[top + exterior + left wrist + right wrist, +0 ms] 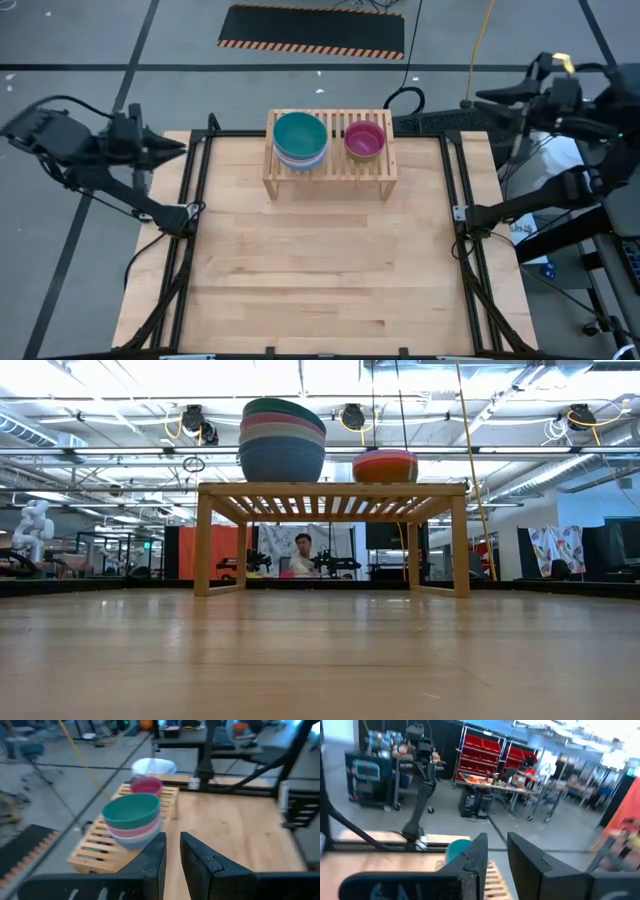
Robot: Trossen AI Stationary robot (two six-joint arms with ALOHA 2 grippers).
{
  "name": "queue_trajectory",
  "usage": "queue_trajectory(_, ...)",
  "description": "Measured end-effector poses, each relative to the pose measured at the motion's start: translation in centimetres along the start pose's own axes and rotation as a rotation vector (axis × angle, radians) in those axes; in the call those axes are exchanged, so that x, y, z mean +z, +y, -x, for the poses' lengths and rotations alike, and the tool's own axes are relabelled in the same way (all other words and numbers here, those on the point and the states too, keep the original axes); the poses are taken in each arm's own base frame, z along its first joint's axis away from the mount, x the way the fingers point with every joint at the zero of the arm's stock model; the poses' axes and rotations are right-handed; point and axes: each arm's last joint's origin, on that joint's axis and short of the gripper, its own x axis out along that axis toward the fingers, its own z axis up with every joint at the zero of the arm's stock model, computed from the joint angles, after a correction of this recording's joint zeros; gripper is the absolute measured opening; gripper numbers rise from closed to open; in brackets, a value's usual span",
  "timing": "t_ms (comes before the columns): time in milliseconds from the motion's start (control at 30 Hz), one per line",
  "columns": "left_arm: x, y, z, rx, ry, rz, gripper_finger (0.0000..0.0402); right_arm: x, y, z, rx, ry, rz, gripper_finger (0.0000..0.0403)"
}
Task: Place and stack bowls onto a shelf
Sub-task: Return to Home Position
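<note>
The light-wood shelf [330, 168] stands at the table's far edge, in the middle. On its left part sits a stack of several bowls with the teal bowl [300, 134] on top; pink, pale and blue rims [282, 452] show below it. On its right part sits a smaller stack [364, 139] with a purple bowl on top and a red one [385, 466] under it. My left gripper [180, 148] hovers off the table's far left corner, slightly open and empty, and points at the shelf [125, 840]. My right gripper [472, 100] hovers beyond the far right corner, slightly open and empty.
Bare table top [320, 270] lies in front of the shelf. A black mat with a striped edge [310, 30] lies on the floor behind the table. A person [300, 550] sits far behind the table. The right arm's base and cables [570, 190] stand at the right.
</note>
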Motion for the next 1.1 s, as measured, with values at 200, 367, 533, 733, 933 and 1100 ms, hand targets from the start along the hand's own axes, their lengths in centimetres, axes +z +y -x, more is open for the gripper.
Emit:
queue_trajectory(200,-1.0,0.6,1.1,-0.095,0.036,0.065,0.006,-1.1,-0.6,3.2,0.004,0.024,-0.137,0.0066)
queue_trajectory(367,-2.1,1.4,2.1,-0.121,0.073,0.078,0.006,-1.8,-1.1,5.6,0.002,0.022,-0.166,0.0066)
queue_trajectory(533,-3.0,2.6,3.7,-0.131,0.029,0.083,0.006,-2.6,-1.3,7.1,0.006,0.04,-0.157,0.0066)
queue_trajectory(733,-4.5,4.4,5.9,-0.144,-0.039,0.078,0.006,-3.8,-1.6,9.2,0.009,0.073,-0.175,0.0066)
queue_trajectory(933,-5.8,5.6,7.6,-0.141,-0.095,0.064,0.006,-4.3,-1.8,10.7,0.006,0.056,-0.194,0.0066)
queue_trajectory(1100,-6.6,6.1,8.5,-0.131,-0.114,0.08,0.006,-5.3,-2.2,12.9,0.003,0.045,-0.199,0.0066)
